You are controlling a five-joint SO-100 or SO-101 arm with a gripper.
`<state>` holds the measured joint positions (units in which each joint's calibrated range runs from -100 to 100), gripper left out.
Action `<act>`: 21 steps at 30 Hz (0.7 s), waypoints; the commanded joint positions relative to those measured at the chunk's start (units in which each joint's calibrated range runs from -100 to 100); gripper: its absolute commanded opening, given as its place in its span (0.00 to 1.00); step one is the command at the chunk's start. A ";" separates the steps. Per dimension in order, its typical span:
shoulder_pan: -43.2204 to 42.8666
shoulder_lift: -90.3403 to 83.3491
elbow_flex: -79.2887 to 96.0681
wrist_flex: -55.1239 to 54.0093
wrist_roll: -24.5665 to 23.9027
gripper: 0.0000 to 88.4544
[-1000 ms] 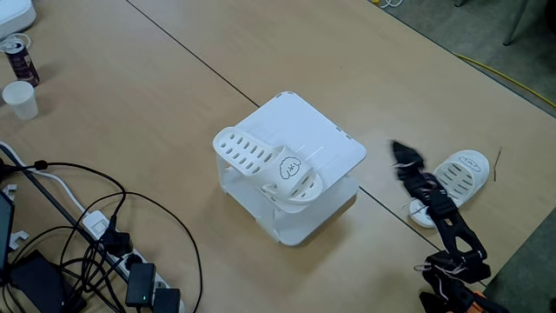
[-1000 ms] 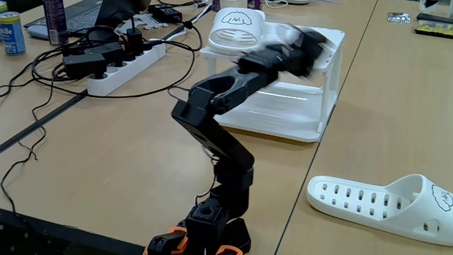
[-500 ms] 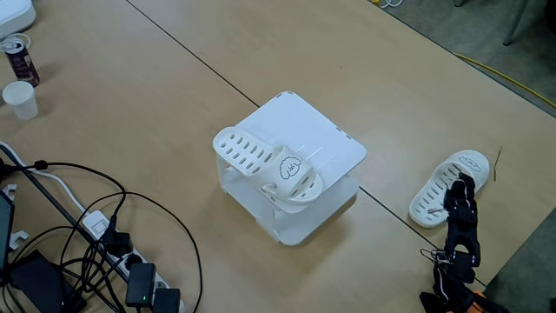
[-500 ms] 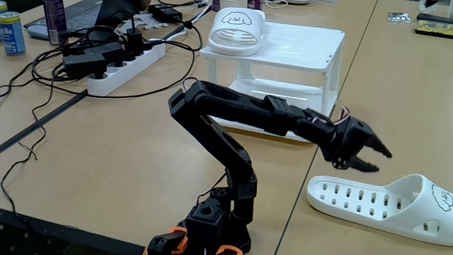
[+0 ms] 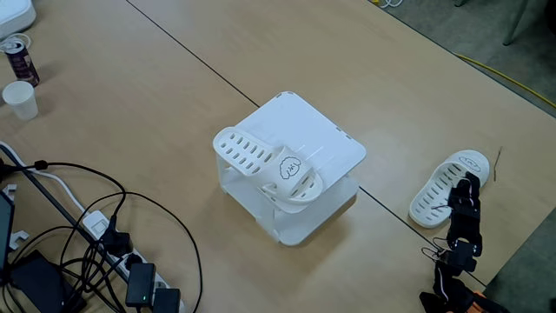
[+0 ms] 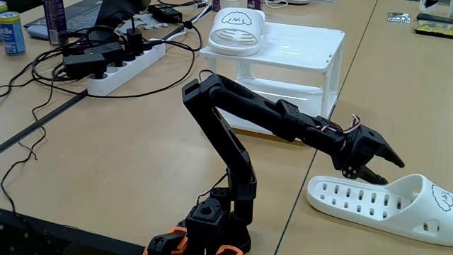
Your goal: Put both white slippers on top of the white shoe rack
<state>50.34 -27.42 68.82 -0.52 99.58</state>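
Observation:
One white slipper [image 5: 268, 164] [image 6: 237, 31] lies on the flat top of the white shoe rack [image 5: 321, 130] [image 6: 304, 47], close to one corner. The other white slipper [image 5: 441, 186] [image 6: 382, 206] lies flat on the table beside the arm's base. My gripper [image 5: 470, 184] [image 6: 393, 173] is open and hovers just above this slipper's slotted part, with nothing between its fingers. The black arm reaches out low from its base at the table's near edge in both fixed views.
A power strip [image 6: 117, 74] [image 5: 142, 283] with tangled black cables lies left of the rack. A paper cup [image 5: 19, 98] and a can [image 5: 17, 57] stand far left. A blue can [image 6: 10, 32] stands at the back. The table edge [image 5: 521, 248] runs near the slipper.
The arm has swung away from the rack top and down to the slipper on the table. In the last half second the open gripper moved closer over that slipper.

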 commanded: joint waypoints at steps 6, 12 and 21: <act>6.90 -0.05 0.14 -0.87 0.42 0.01; 6.08 1.04 4.74 -0.43 0.42 0.01; 5.17 3.74 7.45 -0.43 0.42 0.01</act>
<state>55.88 -23.79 76.91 -0.52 99.58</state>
